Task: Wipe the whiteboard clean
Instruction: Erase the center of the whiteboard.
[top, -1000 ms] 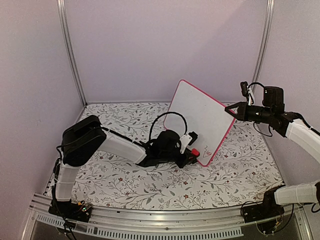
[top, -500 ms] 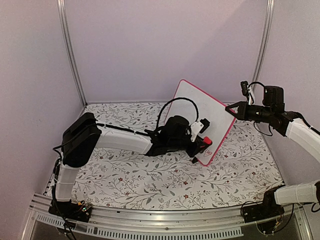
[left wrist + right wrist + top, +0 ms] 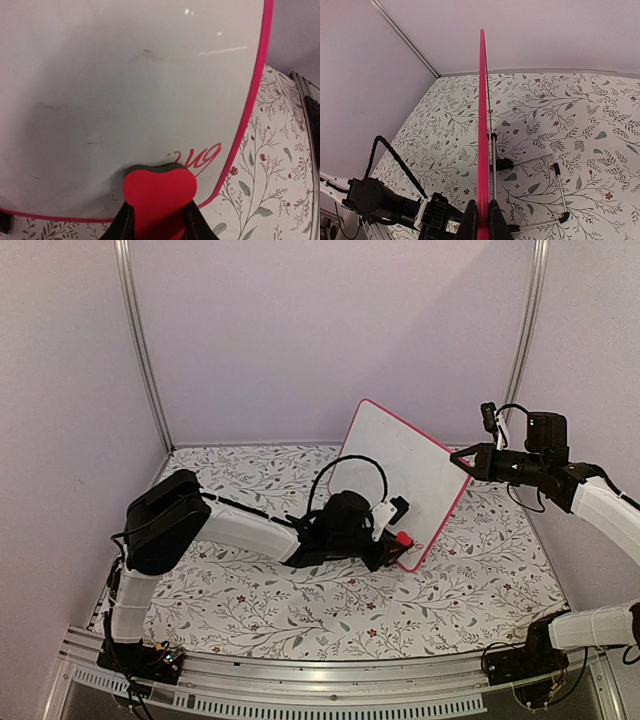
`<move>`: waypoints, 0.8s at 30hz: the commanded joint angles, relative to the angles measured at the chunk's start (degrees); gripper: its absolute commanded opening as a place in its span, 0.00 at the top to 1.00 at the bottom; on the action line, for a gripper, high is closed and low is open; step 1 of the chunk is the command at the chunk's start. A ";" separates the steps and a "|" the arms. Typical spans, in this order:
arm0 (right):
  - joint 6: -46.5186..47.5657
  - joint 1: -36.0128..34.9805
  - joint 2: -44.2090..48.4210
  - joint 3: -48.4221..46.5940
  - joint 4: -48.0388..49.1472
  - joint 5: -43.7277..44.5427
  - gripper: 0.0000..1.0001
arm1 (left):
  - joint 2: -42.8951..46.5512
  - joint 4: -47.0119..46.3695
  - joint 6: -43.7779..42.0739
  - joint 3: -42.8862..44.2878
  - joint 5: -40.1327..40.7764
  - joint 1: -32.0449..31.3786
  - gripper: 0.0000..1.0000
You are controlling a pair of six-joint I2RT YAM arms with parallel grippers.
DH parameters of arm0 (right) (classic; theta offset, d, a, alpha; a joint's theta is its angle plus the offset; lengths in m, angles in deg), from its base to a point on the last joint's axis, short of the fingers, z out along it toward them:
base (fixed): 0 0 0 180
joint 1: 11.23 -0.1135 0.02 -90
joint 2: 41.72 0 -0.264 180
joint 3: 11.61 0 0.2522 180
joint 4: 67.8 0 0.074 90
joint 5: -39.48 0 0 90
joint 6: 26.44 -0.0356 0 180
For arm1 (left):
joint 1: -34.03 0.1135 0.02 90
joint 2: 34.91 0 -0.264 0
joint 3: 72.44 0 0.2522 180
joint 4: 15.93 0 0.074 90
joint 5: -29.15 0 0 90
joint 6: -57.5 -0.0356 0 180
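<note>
Whiteboard [image 3: 400,475]: stands tilted on the flower-patterned table [image 3: 250,610], toward 2 o'clock from the table's centre. Its lowest corner is down at the cloth and its white face is turned to the left arm.

Right gripper [image 3: 462,460]: at 3 o'clock of the board, jaws pinching the pink frame. In the right wrist view the board is edge-on, a thin pink line running to 12 o'clock from between the fingers. A wire stand [image 3: 555,190] rests on the cloth at 3 o'clock of that edge.

Left gripper [image 3: 395,538]: at 6 o'clock of the board face, jaws clamped on a red eraser [image 3: 159,190]. The eraser's rounded end is pressed against the white surface near the bottom frame.

Red writing [image 3: 200,157]: a few letters just beside the eraser at its 4 o'clock. The rest of the face shows only faint grey smudges.
</note>
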 commanded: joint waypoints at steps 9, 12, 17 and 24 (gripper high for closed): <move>-0.71 -1.85 -0.53 1.82 -8.44 -4.08 1.00 | -2.95 1.28 -0.27 -1.99 0.98 -0.75 1.00; -0.49 -1.86 -0.64 2.37 -8.18 -4.07 1.00 | -2.82 0.75 -0.77 -0.40 0.97 -0.73 1.00; -0.65 -1.85 -0.68 2.98 -7.75 -4.27 1.00 | -1.83 -0.79 -0.89 2.23 0.39 -0.69 1.00; -0.65 -1.84 -1.37 2.55 -7.58 -4.37 1.00 | -1.56 1.51 -1.65 6.76 -0.09 -0.89 1.00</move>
